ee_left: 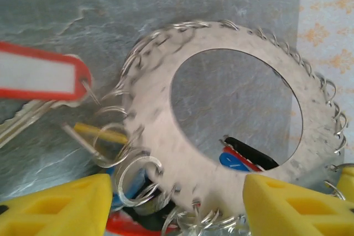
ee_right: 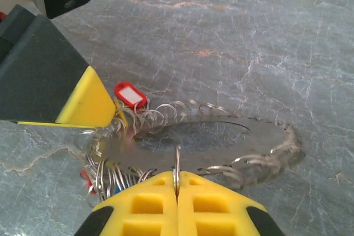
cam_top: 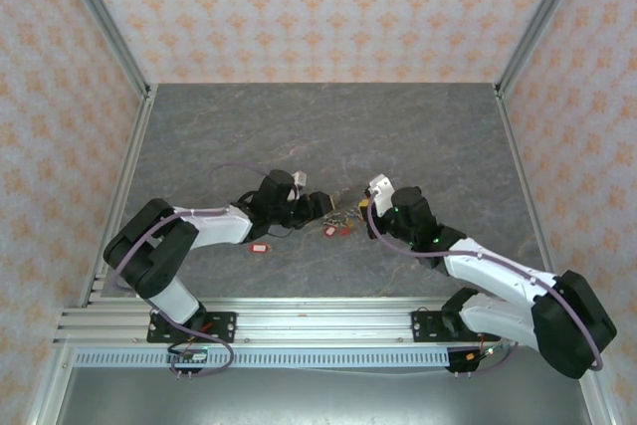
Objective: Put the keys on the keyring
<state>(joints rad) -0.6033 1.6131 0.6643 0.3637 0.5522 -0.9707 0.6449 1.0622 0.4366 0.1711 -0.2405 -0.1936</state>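
Right pincer (ee_right: 177, 183) closed, pinching one upright split ring at the keyring (ee_right: 265, 136) near rim. Keyring hangs tilted above mid-worktop (cam_top: 299, 126), between both pincers. Left pincer (ee_left: 177, 189) open, fingers straddling the opposite rim. Red tag (ee_left: 36, 75) has a plain white insert; its key points away from the disc. Loose red-tagged key (cam_top: 260, 247) lies left-right beside the left forearm. Both arms reach low, inward.

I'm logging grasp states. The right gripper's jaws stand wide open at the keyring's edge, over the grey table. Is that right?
Not quite. The right gripper is at the edge of the keyring, over the grey table, but its jaws are shut, pinching a small split ring. The right wrist view shows this.
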